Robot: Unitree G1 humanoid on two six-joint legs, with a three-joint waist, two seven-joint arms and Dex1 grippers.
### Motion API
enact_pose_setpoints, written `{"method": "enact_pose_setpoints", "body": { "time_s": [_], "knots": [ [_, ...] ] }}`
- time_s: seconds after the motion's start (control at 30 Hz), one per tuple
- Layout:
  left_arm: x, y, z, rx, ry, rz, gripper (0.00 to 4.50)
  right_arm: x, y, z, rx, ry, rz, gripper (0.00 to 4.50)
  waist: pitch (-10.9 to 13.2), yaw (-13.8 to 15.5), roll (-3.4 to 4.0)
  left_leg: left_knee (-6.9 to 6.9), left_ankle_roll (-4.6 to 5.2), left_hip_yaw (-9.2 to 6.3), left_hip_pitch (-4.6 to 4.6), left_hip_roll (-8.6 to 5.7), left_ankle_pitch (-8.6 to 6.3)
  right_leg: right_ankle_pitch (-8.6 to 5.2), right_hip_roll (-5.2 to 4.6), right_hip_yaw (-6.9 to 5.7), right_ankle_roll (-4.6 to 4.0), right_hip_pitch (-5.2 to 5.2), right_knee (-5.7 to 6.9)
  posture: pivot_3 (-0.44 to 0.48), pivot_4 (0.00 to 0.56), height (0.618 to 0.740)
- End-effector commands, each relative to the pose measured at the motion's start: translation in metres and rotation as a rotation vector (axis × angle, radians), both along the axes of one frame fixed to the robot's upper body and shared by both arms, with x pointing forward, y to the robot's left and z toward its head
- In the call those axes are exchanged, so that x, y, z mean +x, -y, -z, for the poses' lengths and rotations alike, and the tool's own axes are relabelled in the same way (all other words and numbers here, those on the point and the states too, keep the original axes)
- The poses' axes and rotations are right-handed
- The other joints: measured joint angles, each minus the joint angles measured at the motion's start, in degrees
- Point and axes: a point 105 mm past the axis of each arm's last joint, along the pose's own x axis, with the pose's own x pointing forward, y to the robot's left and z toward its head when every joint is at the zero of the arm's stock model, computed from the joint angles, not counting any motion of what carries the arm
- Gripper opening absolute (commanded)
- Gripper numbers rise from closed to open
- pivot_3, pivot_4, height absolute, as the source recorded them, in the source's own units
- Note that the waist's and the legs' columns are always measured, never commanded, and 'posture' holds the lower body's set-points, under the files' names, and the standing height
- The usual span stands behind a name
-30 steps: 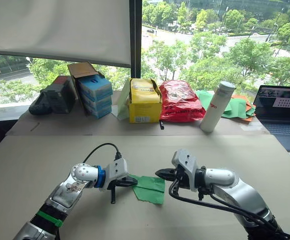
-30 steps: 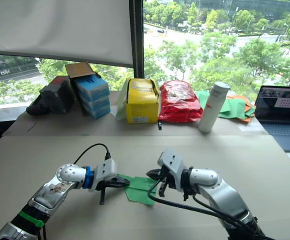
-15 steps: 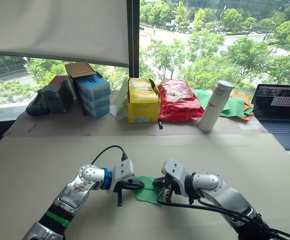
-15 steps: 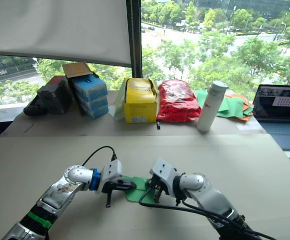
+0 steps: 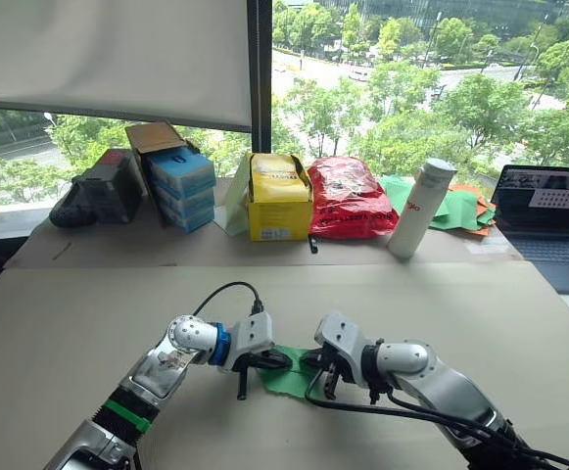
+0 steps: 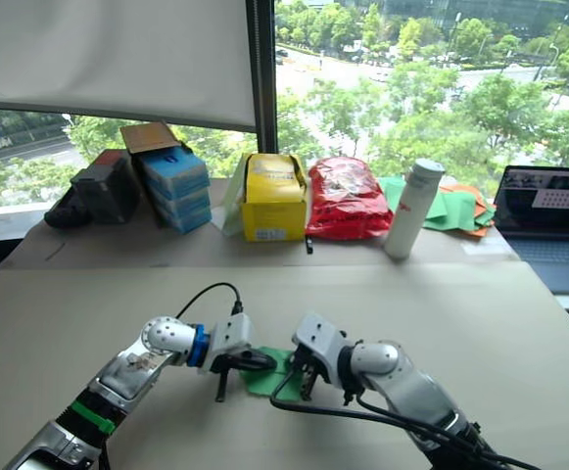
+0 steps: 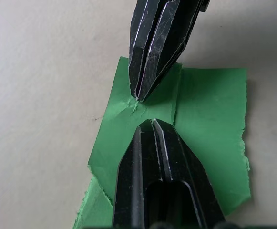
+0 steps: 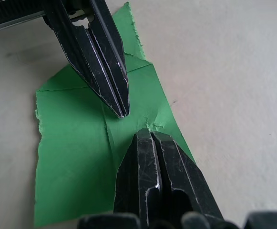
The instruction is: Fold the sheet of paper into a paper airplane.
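Observation:
The sheet of paper (image 7: 210,124) is green, creased and ragged along one edge. It lies flat on the beige table (image 5: 88,323) between my two arms. My left gripper (image 7: 151,122) is shut, its tip pressed down on the paper near a centre crease. My right gripper (image 8: 145,132) is also shut and points at it from the opposite side. The two tips stand a finger-width apart on the sheet, at a small crumpled spot. In the left eye view the left gripper (image 5: 279,360) and right gripper (image 5: 313,360) meet over the sheet of paper (image 5: 294,377). Neither holds the paper between its fingers.
Along the back of the table stand blue boxes (image 5: 184,186), a yellow box (image 5: 282,196), a red bag (image 5: 351,198) and a white bottle (image 5: 418,208). A heap of green and orange sheets (image 5: 465,208) and a laptop (image 5: 548,211) sit at the back right.
The left gripper has moved in towards the right one, and the right gripper has come down onto the paper. Their tips now rest on the sheet. The camera has shifted slightly.

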Motion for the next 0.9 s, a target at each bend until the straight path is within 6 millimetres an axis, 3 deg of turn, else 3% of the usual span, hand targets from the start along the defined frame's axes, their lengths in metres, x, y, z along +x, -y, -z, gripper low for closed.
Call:
{"method": "enact_pose_setpoints", "body": {
  "time_s": [0.03, 0.47, 0.73, 0.9],
  "knots": [
    [-0.008, -0.024, 0.026, 0.102, -0.08, -0.048, 0.0, -0.005, 0.01, 0.022, -0.062, -0.093, 0.035, 0.02, 0.0, -0.1, -0.01, 0.0, 0.0, 0.0, 0.01, 0.01, 0.0, 0.0, -0.03, 0.0, 0.0, 0.0, 0.0, 0.0, 0.15, 0.74],
    [-0.014, -0.076, 0.038, 0.188, -0.107, -0.181, 0.0, -0.004, 0.01, 0.02, -0.064, -0.088, 0.023, 0.02, -0.2, -0.4, 0.25, -0.09, -0.12, 0.0, 0.16, 0.15, -0.01, -0.05, -0.07, 0.05, -0.12, 0.02, 0.02, 0.0, 0.15, 0.74],
    [-0.015, -0.091, 0.037, 0.202, -0.107, -0.228, 0.0, -0.003, 0.009, 0.019, -0.06, -0.084, 0.018, 0.02, -0.3, -0.5, 0.42, -0.15, -0.12, 0.0, 0.18, 0.15, -0.02, -0.06, -0.1, 0.06, -0.13, 0.03, 0.02, 0.0, 0.15, 0.74],
    [-0.008, -0.09, 0.025, 0.157, -0.077, -0.252, 0.0, -0.002, 0.0, 0.009, -0.011, -0.052, 0.003, 0.02, -0.4, -0.5, 0.46, -0.16, -0.13, 0.0, 0.19, 0.14, -0.02, -0.06, -0.13, 0.06, -0.14, 0.03, 0.01, 0.0, 0.15, 0.74]
  ]
}}
